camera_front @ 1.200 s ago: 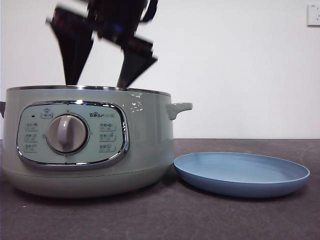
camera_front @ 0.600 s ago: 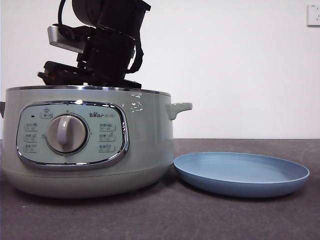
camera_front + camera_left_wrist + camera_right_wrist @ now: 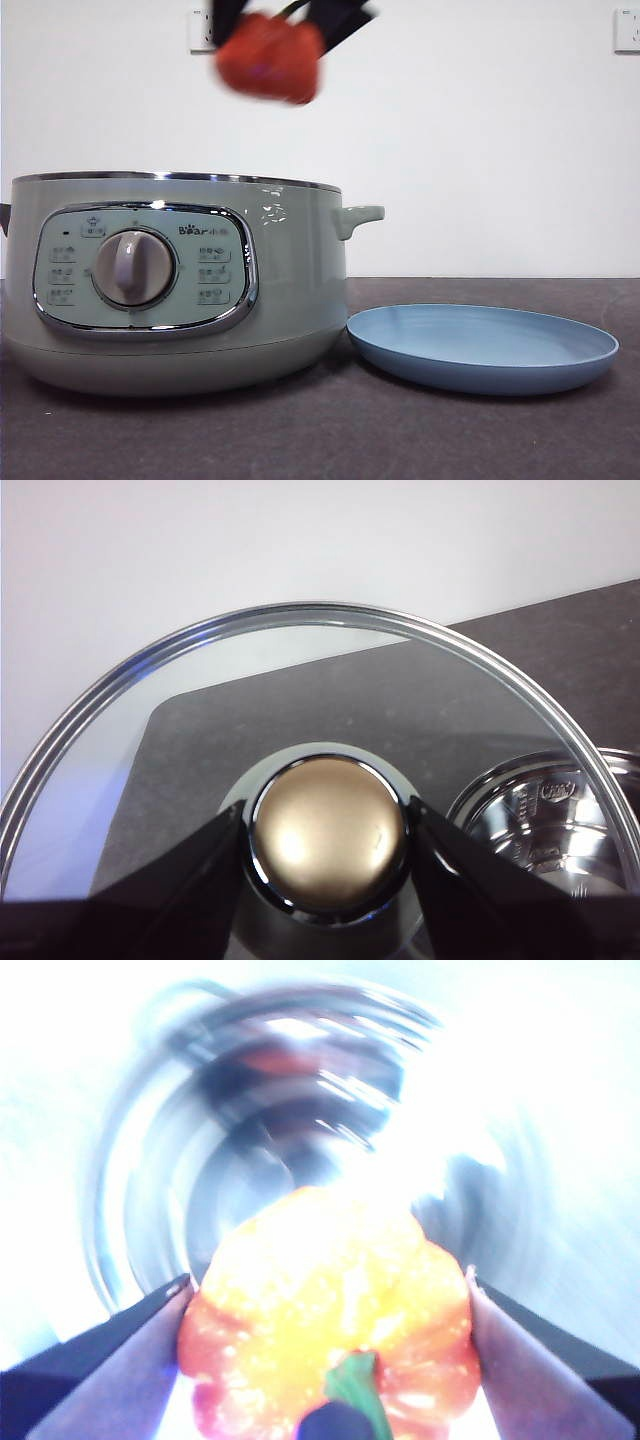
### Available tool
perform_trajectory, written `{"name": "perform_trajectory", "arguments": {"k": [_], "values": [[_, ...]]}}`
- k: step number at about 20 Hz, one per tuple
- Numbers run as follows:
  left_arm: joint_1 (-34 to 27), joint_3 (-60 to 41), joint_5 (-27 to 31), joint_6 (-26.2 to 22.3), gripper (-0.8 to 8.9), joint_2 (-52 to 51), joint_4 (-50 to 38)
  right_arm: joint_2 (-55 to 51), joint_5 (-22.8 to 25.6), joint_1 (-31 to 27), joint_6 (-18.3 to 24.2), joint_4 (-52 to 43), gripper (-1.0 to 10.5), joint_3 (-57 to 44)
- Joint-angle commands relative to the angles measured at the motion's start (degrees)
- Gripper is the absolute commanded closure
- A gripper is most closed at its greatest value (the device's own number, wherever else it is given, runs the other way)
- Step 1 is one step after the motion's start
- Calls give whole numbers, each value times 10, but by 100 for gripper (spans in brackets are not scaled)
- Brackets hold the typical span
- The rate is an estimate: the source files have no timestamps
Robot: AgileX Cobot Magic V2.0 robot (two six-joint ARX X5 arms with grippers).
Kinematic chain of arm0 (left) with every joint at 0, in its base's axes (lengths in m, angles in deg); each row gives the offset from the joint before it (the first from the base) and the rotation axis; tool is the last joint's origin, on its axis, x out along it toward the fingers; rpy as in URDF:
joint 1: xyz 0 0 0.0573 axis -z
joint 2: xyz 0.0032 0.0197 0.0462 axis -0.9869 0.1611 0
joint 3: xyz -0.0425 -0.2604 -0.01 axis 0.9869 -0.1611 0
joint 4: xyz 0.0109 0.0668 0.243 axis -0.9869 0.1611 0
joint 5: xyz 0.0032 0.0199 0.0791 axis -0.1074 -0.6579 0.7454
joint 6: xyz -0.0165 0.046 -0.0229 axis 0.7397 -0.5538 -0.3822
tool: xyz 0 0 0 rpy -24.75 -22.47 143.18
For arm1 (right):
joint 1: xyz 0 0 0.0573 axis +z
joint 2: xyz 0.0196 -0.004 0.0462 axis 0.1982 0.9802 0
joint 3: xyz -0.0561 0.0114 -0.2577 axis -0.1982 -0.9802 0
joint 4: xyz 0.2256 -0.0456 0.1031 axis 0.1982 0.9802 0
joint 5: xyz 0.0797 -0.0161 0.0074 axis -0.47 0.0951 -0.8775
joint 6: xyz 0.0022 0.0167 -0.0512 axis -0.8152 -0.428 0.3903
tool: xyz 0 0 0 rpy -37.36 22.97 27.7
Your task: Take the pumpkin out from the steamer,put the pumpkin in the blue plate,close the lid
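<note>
Dark tabletop: we are pinching the pumpkin [image 3: 270, 56] in our right gripper [image 3: 325, 1295] above the steamer [image 3: 180, 280], bound for the blue plate [image 3: 483, 347], while our left gripper [image 3: 328, 830] is clamping the lid [image 3: 300, 680] by its knob, keeping the steamer open.

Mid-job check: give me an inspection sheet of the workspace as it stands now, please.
Surface: dark table.
Job's things: pumpkin held high above the open steamer; blue plate bare beside the steamer; lid held up off the pot.
Clutter: nothing seen.
Grippers: right gripper shut on the pumpkin; left gripper shut on the lid's knob.
Cables: nothing seen.
Surroundings: white wall with sockets.
</note>
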Motion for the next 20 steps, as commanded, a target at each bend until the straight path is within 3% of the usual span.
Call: {"name": "perform_trajectory", "arguments": {"k": [1,4,7,13,20], "values": [[1,5,-35,-5,822,11,-51,-36,2,-47,-7,66,958,0],[1,5,-71,-5,822,38,-80,-82,3,-118,-43,141,958,-21],[1,5,-103,-5,822,57,-101,-151,4,-151,-56,122,958,-107],[1,5,-115,-4,822,82,-121,-269,3,-170,-100,-36,958,-339],[1,5,-134,-5,822,99,-126,-247,5,-170,-111,-291,958,-537]]}}
